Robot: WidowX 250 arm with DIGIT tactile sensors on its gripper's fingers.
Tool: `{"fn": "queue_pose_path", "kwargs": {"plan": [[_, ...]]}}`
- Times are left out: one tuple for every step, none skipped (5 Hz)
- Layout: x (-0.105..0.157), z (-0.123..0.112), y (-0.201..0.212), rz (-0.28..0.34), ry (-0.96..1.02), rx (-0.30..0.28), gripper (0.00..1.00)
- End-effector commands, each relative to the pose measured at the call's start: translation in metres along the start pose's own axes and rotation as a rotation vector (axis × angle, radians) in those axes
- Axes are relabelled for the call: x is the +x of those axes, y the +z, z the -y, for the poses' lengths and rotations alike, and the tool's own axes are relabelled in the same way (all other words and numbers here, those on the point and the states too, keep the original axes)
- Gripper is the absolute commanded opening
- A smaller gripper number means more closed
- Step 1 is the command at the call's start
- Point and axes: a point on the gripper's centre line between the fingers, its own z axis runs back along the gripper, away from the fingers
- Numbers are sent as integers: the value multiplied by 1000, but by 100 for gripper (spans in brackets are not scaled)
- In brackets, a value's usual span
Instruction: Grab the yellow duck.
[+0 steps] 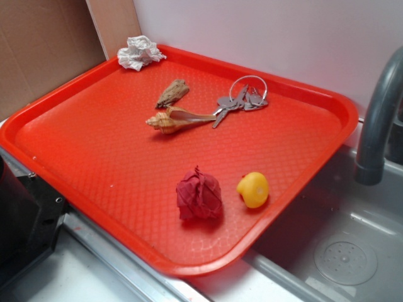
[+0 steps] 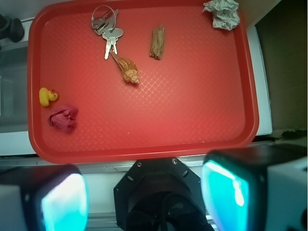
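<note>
The yellow duck (image 1: 253,189) (image 2: 47,96) is a small smooth yellow toy lying near one edge of the red tray (image 1: 94,145) (image 2: 192,120), right beside a dark red crumpled wad (image 1: 199,195) (image 2: 63,118). My gripper (image 2: 144,197) is open, its two teal-padded fingers (image 2: 225,192) wide apart with nothing between them. It hovers high above the robot's black base, off the tray's near edge and far from the duck. In the exterior view the gripper is out of sight.
On the tray also lie a spiral seashell (image 1: 176,119) (image 2: 128,70), a bunch of keys on a ring (image 1: 242,99) (image 2: 107,26), a brown bark piece (image 1: 172,92) (image 2: 157,42) and a crumpled white paper (image 1: 140,53) (image 2: 222,13). A grey sink and faucet (image 1: 378,119) stand beside the tray.
</note>
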Motion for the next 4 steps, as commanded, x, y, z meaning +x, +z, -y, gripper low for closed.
{"fn": "queue_pose_path", "kwargs": {"plan": [[0,0,0,0,0,0,100],[24,50,-32,-44,-256,55,100],[43,105,-61,-40,-506,50,100],[42,145,-80,-46,-757,43,100]]}}
